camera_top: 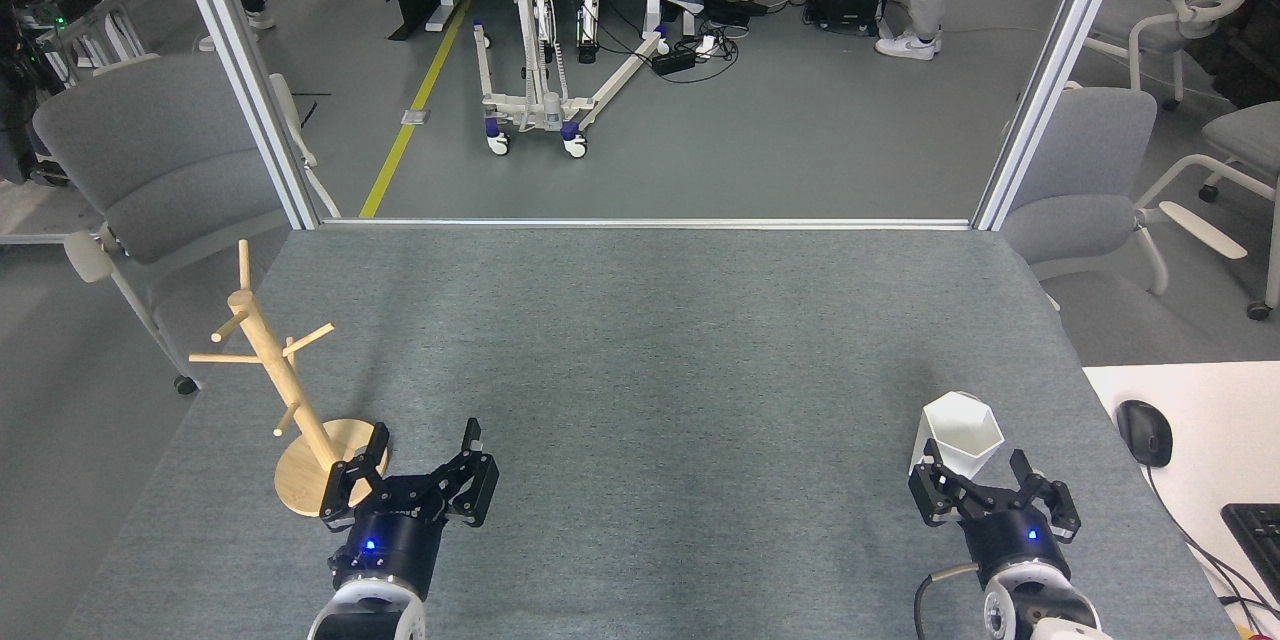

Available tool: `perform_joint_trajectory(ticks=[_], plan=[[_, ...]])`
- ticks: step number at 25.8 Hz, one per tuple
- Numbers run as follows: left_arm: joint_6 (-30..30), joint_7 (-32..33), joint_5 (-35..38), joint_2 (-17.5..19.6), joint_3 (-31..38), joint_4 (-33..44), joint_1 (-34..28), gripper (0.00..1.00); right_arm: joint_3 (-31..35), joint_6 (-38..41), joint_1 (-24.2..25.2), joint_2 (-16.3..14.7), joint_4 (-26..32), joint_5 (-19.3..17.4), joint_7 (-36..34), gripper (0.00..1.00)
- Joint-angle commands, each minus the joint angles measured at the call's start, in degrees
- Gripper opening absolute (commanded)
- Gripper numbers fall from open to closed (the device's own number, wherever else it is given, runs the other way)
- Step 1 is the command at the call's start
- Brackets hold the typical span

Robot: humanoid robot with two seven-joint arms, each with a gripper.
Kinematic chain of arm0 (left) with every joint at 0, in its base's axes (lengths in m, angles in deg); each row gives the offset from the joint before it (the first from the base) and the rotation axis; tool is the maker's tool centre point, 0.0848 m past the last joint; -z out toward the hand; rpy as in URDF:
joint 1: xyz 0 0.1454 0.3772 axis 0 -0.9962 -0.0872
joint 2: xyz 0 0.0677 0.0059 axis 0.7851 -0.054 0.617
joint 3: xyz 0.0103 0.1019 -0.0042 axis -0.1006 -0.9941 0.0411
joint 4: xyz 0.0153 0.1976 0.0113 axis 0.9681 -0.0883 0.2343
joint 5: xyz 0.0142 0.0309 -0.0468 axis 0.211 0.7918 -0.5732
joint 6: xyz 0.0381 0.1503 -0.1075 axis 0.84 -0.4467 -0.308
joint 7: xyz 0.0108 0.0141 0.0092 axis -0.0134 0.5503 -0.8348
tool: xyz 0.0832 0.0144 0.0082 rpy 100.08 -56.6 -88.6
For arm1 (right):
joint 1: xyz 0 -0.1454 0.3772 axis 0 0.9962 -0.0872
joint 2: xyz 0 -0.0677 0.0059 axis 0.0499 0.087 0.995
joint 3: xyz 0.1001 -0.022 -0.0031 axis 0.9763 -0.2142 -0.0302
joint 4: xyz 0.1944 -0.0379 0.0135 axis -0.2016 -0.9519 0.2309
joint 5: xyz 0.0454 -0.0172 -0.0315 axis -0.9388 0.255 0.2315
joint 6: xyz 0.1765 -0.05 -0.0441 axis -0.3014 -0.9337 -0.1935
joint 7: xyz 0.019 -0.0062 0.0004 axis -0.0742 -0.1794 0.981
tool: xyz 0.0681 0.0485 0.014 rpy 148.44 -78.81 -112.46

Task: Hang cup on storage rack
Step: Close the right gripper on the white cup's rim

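My right pincer [993, 492] is spread wide, just short of the cup [955, 438] near the table's [660, 340] right front corner. My left pincer [420, 470] is spread too, empty, beside the rack [285, 390] at the left edge. The cup looks light, rigid, smooth and chippable; I'd grip across its faceted wall, leaving the handle free.

**Robotics lab, open-plan**

Grey felt-covered table [650, 370] framed by aluminium posts [240, 70] at its far corners. Beyond its far edge, a grey floor with a yellow line [415, 100], a wheeled white stand [530, 30], cables and a power strip [690, 55]. Grey office chairs [140, 160] off both sides. By the right edge, a white desk [1200, 420] with mouse [1143, 432] and keyboard [1258, 535].
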Motion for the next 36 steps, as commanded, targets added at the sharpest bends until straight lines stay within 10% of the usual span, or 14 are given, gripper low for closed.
perform_joint_trajectory(ticks=[1,36], plan=[[0.0,0.02,-0.09,-0.01,-0.09,-0.02,0.0,0.99,-0.01,-0.09,-0.95,-0.1,-1.0,0.01,-0.01,1.0],[0.62,-0.06,-0.09,-0.01,-0.44,-0.99,-1.32,0.99,-1.24,-0.09,-4.38,-0.1,-6.01,0.27,-0.1,1.0]])
